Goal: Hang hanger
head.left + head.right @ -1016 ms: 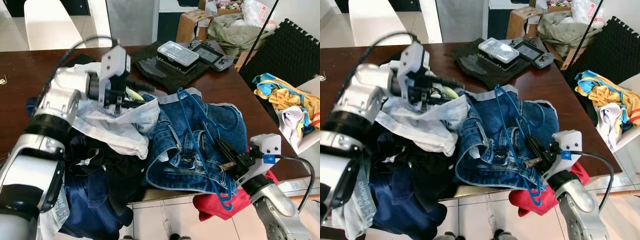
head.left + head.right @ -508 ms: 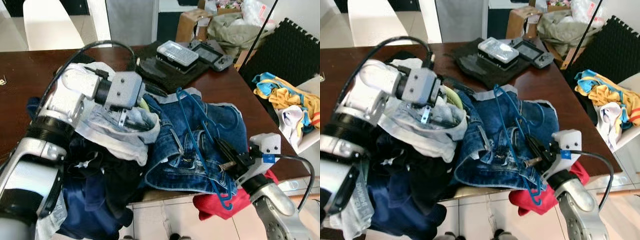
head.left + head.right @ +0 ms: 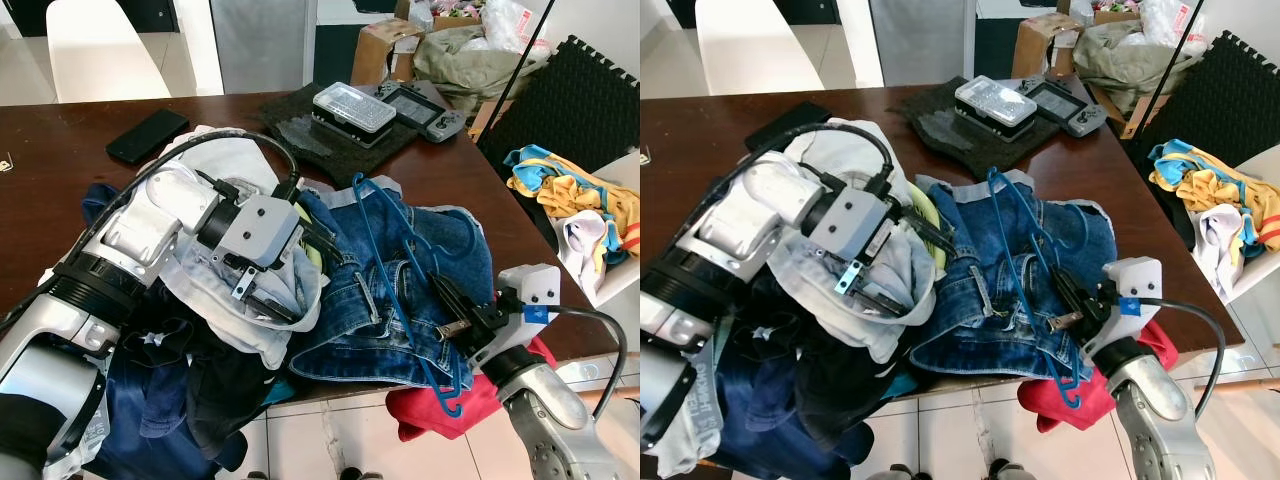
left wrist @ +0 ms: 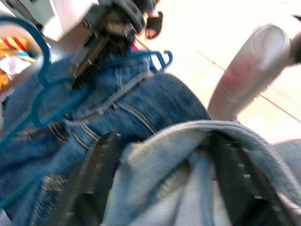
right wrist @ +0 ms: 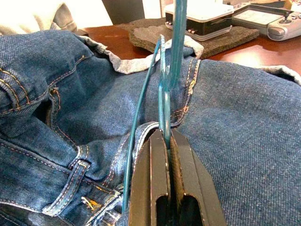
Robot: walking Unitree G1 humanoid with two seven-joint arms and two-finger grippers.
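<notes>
Two tools grip: right tool (image 5: 165, 141) pinches thin blue hanger (image 3: 385, 250), left tool (image 4: 162, 155) straddles pale denim (image 4: 164, 188).

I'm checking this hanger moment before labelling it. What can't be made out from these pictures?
- Left gripper: head views, one of its fingers is sunk in the pale denim garment; how much they grip is hidden.
- Blue hanger: its lower bar is partly hidden by jeans folds and the right gripper.
- Left wrist view: motion blur smears detail.
- Red cloth: the table edge hides most of it.
</notes>
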